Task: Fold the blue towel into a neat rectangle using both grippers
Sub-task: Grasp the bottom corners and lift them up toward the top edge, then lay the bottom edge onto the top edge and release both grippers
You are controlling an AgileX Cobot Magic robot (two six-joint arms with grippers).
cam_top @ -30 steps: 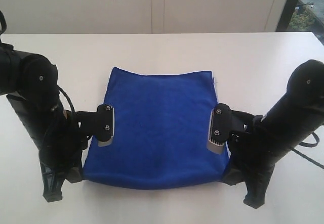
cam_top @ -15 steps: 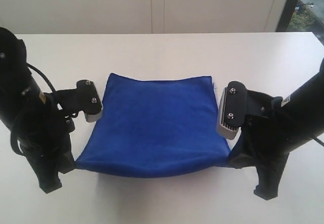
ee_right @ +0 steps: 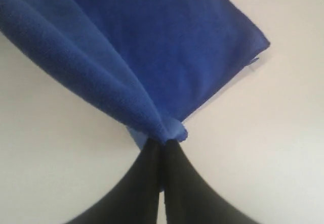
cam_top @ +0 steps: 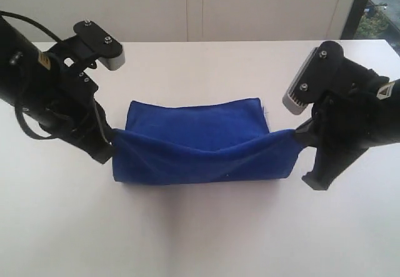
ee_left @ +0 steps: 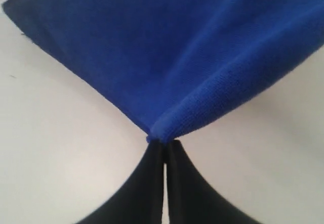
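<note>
The blue towel [cam_top: 200, 142] lies on the white table with its near edge lifted off the surface and sagging in the middle. My left gripper [cam_top: 111, 142] is shut on the towel's near left corner, and my right gripper [cam_top: 299, 136] is shut on the near right corner. The far part of the towel still rests flat on the table. In the left wrist view, the black jaws of the left gripper [ee_left: 163, 145] pinch a bunched corner of the blue towel [ee_left: 167, 52]. The right gripper [ee_right: 163, 145] likewise pinches a corner of the towel [ee_right: 142, 52] in the right wrist view.
The white table [cam_top: 200, 233] extends around the towel on all sides. A pale wall [cam_top: 187, 8] stands behind the table's far edge, and a dark window frame [cam_top: 359, 5] is at the far right.
Both grippers have risen and moved toward the far side, lifting the towel's near edge off the table. The flat towel now hangs between them in a sagging fold.
</note>
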